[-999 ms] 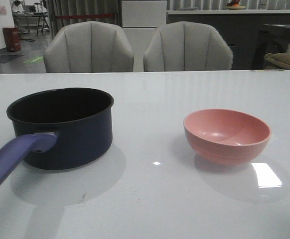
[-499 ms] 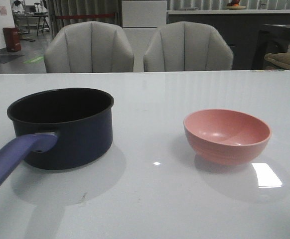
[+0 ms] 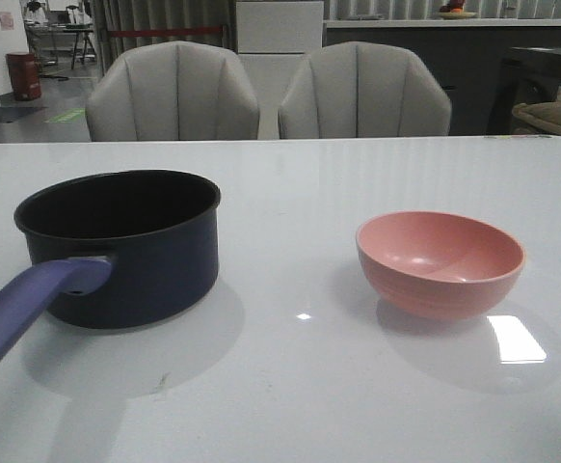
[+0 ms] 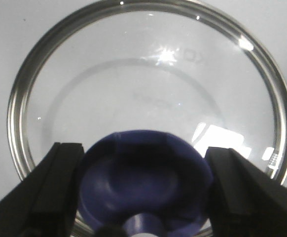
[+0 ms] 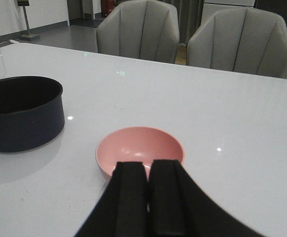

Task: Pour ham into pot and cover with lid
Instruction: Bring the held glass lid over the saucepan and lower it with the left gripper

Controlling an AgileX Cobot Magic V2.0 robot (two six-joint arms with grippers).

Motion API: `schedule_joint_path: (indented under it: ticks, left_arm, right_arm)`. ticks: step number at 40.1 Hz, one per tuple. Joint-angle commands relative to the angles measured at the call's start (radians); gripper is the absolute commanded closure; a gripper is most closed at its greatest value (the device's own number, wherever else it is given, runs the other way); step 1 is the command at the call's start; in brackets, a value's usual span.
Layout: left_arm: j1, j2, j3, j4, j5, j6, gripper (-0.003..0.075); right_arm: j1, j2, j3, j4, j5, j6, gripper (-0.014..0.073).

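holding lid (image 4: pixel 148 98) knob: left gripper (image 4: pixel 142 187).

Glossy white table (image 3: pixel 290 386): it carries a dark navy round saucepan with a black interior (image 3: pixel 126 246) on the robot's left, its long purple-blue straight handle (image 3: pixel 25 313) pointing toward the near edge. A pink round bowl (image 3: pixel 440 262) stands upright on the right, well apart from the saucepan. In the left wrist view, a round glass lid with a silvery metal rim (image 4: pixel 148 89) and blue funnel-shaped knob (image 4: pixel 143 182) is held up above the white surface.
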Motion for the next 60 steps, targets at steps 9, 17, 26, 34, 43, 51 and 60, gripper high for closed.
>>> schedule_joint_path:
  ticks: [9,17,26,34,43,51,60]
  left_arm:
    - [-0.183,-0.085,-0.174,-0.005,0.016,0.000,0.0475]
    - [-0.325,-0.085,-0.222,-0.003,0.024,0.045,0.0475]
    - [-0.457,-0.070,-0.223,-0.003,-0.009,0.072,0.0475]
    - [-0.528,-0.049,-0.223,0.004,-0.019,0.100,0.0475]
    - [-0.531,-0.033,-0.231,0.004,-0.014,0.100,0.0475]
    - [-0.531,-0.033,-0.231,0.014,-0.021,0.120,0.0475]
    - [-0.531,-0.033,-0.231,0.016,-0.055,0.120,0.0475]
  right_arm:
    - [0.003,0.010,-0.030,0.001,-0.077,-0.006,0.0450]
    - [0.003,0.010,-0.030,0.001,-0.077,-0.006,0.0450]
    - [0.003,0.010,-0.030,0.001,-0.077,-0.006,0.0450]
    - [0.003,0.010,-0.030,0.001,-0.077,-0.006,0.0450]
    - [0.003,0.010,-0.030,0.001,-0.077,-0.006,0.0450]
    - [0.003,0.010,-0.030,0.001,-0.077,-0.006,0.0450]
    - [0.003,0.010,-0.030,0.001,-0.077,-0.006,0.0450]
